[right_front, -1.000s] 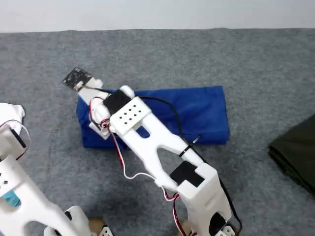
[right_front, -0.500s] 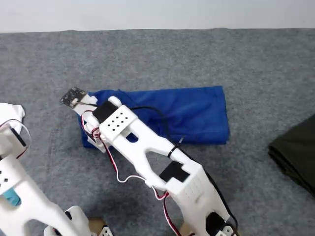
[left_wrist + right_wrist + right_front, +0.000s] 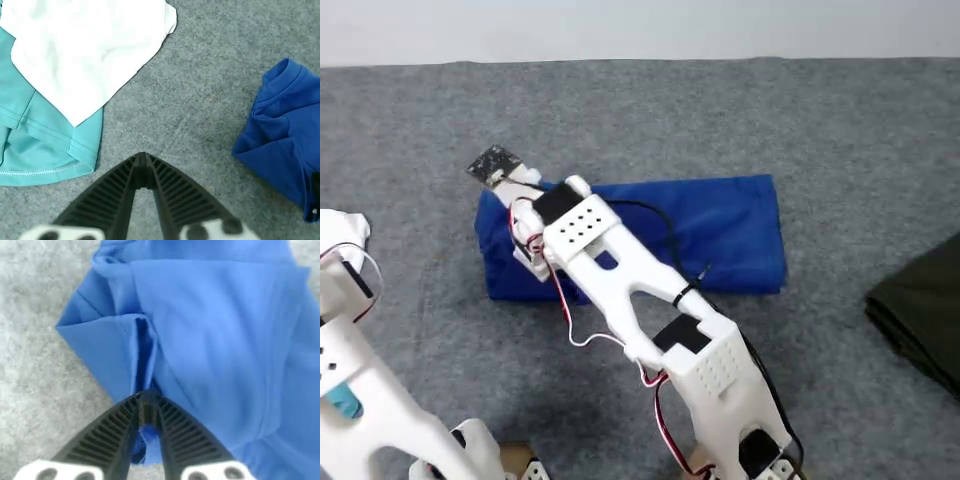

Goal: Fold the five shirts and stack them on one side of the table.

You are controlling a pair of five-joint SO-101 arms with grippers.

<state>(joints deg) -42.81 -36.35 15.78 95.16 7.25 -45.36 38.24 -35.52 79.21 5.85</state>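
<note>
My right gripper (image 3: 146,399) has its jaws closed, pinching a raised fold at the 9 o'clock end of the folded blue cotton shirt (image 3: 720,235). That shirt lies near the middle of the grey carpet-like table top (image 3: 720,110), its long side running from 9 to 3 o'clock. My left gripper (image 3: 145,161) hangs over bare grey surface at the table's 8 o'clock corner, jaws pressed together on nothing. Near it a white fabric shirt (image 3: 85,45) lies partly over a teal fabric shirt (image 3: 35,145), both apart from the blue one. A dark folded garment (image 3: 925,310) rests at the 3 o'clock edge, well apart from the blue shirt.
</note>
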